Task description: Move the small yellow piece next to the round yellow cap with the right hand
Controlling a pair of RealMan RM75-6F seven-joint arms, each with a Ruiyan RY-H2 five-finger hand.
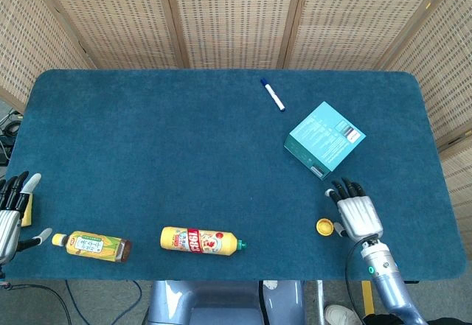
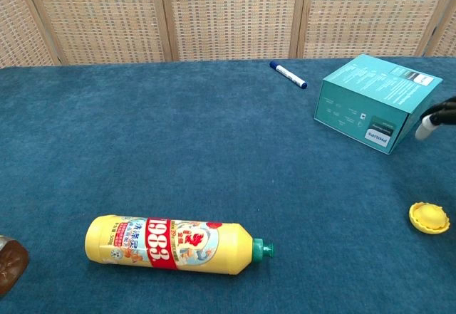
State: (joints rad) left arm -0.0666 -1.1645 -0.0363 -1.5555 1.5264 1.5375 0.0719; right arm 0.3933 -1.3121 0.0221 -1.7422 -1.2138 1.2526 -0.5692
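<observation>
Round yellow cap point(image 1: 324, 226) lying on the blue table point(image 1: 184, 155) near the front edge, at about 5 o'clock. Right hand point(image 1: 358, 214) just beside it at 3 o'clock, fingers spread and empty, apart from the cap. Teal box point(image 1: 325, 138) at 12 o'clock of the hand. Left hand point(image 1: 10, 214) at the table's 8 o'clock edge, fingers released. The small yellow piece cannot be told apart from the cap.

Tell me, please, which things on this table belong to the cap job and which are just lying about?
Job: round yellow cap, lying alone on the cloth; right hand, empty beside it. The small yellow piece cannot be told apart from the cap.

Lying about: yellow bottle, tea bottle, teal box, marker, left hand.
</observation>
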